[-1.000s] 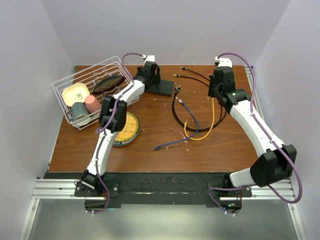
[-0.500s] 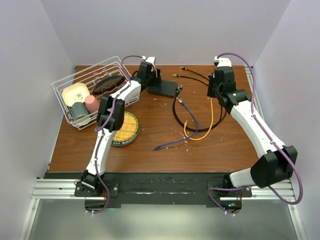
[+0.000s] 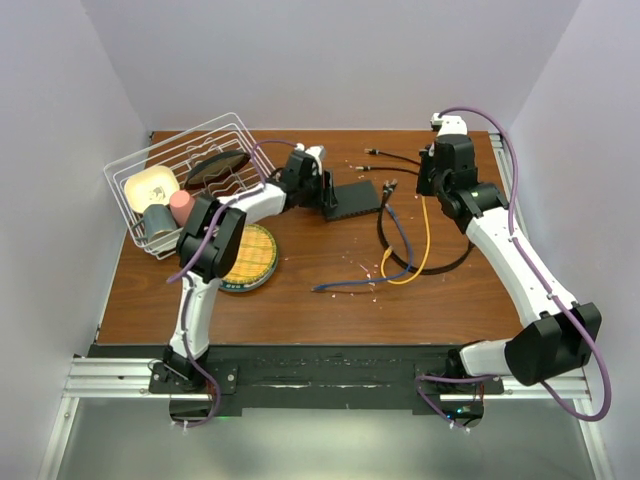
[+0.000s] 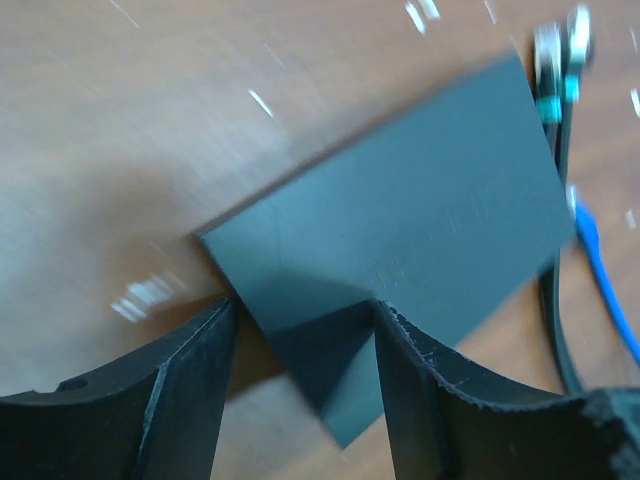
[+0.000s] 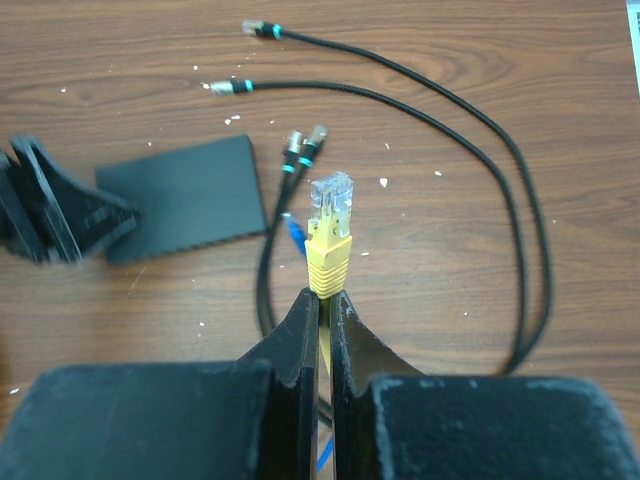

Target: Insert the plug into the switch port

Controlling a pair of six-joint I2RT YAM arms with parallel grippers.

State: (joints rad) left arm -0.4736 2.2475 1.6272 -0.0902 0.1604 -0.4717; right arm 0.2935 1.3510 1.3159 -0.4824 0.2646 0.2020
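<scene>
Brown wood tabletop [image 3: 300,290] with pale walls around it is what I have to work over. The switch [image 3: 358,200] sits just past centre toward 12 o'clock, and loose black and blue cables [image 3: 385,240] lie at its 3 to 5 o'clock.

My left gripper [image 3: 328,192] is part open at the switch's 9 o'clock end. In the left wrist view only one corner sits between the fingers [image 4: 190,380], and that view is blurred. My right gripper [image 5: 325,295] is clamped on the yellow boot of the plug [image 5: 330,205] and holds it off the table at the switch's 3 o'clock.

Risks as I judge them:
- The left fingers have no hold on the switch, so any push from the plug could swivel it.
- The right fingers hold only a narrow strip of boot, so a side load at the port mouth could pivot the plug.
- The black cable ends just beside the switch could snag or block the approach.
- I cannot see which face carries the ports, so I may line up on the wrong edge.

In the right wrist view the plug's long axis runs 6 to 12 o'clock, with the clear tip at 12, in line with the fingers. The switch lies at its 9 to 10 o'clock, so the tip does not face it yet.
</scene>
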